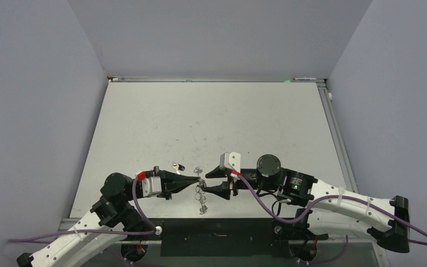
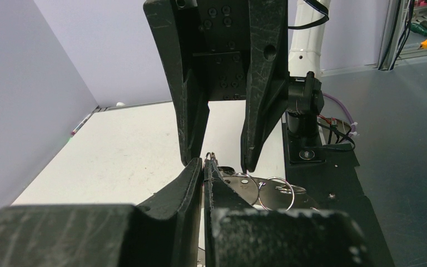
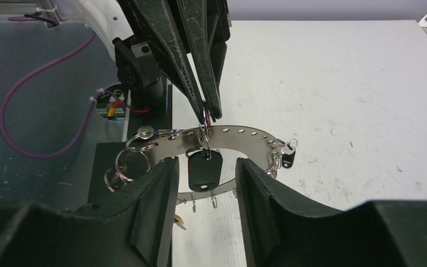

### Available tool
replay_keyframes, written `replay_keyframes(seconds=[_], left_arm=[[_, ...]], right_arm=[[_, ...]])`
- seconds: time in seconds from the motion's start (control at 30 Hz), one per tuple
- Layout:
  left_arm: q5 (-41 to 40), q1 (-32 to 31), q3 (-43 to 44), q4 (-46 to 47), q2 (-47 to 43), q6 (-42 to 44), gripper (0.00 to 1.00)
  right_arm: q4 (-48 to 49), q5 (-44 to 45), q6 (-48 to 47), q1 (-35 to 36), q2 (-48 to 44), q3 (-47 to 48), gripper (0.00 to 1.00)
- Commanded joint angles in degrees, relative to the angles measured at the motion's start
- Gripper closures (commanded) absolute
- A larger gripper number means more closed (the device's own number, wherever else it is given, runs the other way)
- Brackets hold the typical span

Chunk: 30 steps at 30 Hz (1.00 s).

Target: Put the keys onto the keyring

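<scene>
The keyring [image 3: 248, 133], a flat silver band with holes and small wire loops, is held off the table between the two grippers; it also shows in the top view [image 1: 202, 196] and the left wrist view [image 2: 243, 185]. My left gripper [image 2: 204, 164] is shut on one wire loop at its rim [image 3: 205, 115]. A key with a black tag [image 3: 204, 170] hangs from that loop. My right gripper [image 3: 204, 162] is open, its fingers on either side of the black tag without touching it. Another black-tagged key [image 3: 287, 158] lies on the table beyond the ring.
Larger split rings [image 3: 129, 161] hang off the keyring's near end over the black base plate. A yellow-headed key [image 3: 178, 220] peeks out below the ring. A small key [image 1: 177, 166] lies on the white table just beyond the left gripper [image 1: 196, 181].
</scene>
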Motion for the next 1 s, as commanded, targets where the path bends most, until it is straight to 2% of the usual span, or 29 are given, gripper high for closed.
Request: replay_keyframes(seconds=[0.0,0.5,0.8,0.97], left_arm=[[-0.80,0.45,0.71,4.41,-1.05,-0.57,1.00],[-0.91,0.59,0.66,4.56,-1.48,-0.74,1.00],[-1.66,0.72,0.51,4.74,-2.00,-0.86,1.00],[-1.72,0.90,0.42,4.98,-2.08,-0.99,1.00]], right_arm=[[3.41,-0.36,-1.28,-0.51,-1.41,3.30,0.56],[10.91,-0.93,0.48,-0.54,1.63,1.92,0.65],[12.22,-1.33,1.28,-0.52,1.57,0.18,0.66],[13.05,-1.46,1.64,-0.54,1.69,-0.30,0.74]])
